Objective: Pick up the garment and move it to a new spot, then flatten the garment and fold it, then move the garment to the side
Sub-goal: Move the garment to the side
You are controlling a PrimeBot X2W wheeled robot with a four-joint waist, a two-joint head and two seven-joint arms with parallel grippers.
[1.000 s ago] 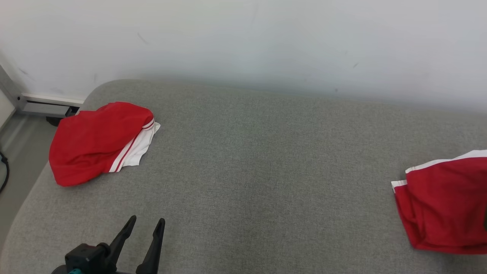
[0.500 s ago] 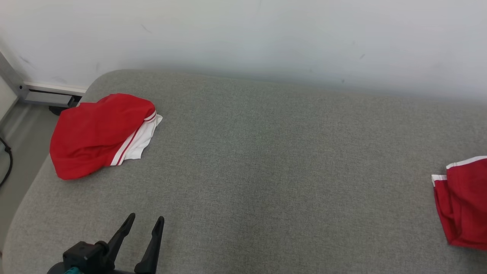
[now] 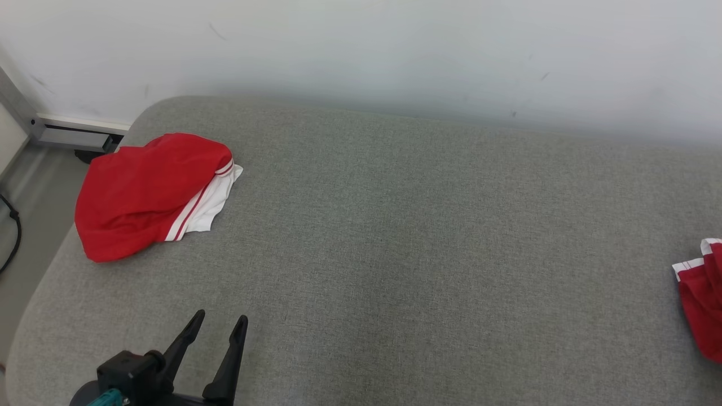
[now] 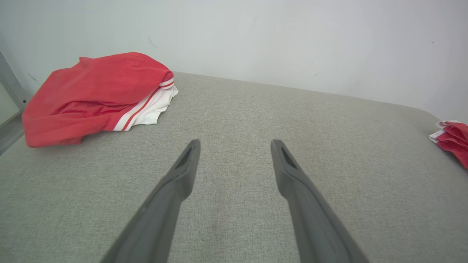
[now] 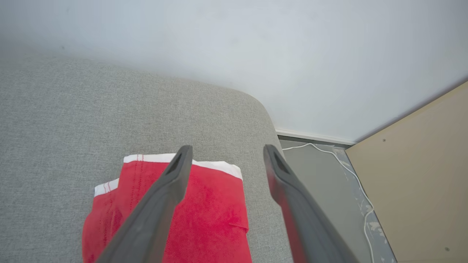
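A folded red garment (image 3: 702,299) with white trim lies at the right end of the grey cushion (image 3: 395,225), partly cut off by the head view's edge. In the right wrist view my right gripper (image 5: 227,148) hangs open just above this folded garment (image 5: 208,219), with nothing between its fingers. A second red and white garment (image 3: 149,194) lies crumpled at the cushion's far left. My left gripper (image 3: 220,317) stands open and holds nothing near the front left edge. The left wrist view shows the left gripper (image 4: 234,143) over bare cushion, with the crumpled garment (image 4: 95,95) ahead on the left and the folded garment (image 4: 451,140) far right.
A pale wall (image 3: 361,51) runs behind the cushion. Past the cushion's rounded right end are grey floor with a white cable (image 5: 351,171) and a beige panel (image 5: 420,175). Off the left end are a metal rail (image 3: 73,135) and a black cable (image 3: 14,237) on the floor.
The folded garment has slid right, toward the cushion's right end. My right gripper has gone from shut to open. The head view has shifted slightly; the left gripper holds its place.
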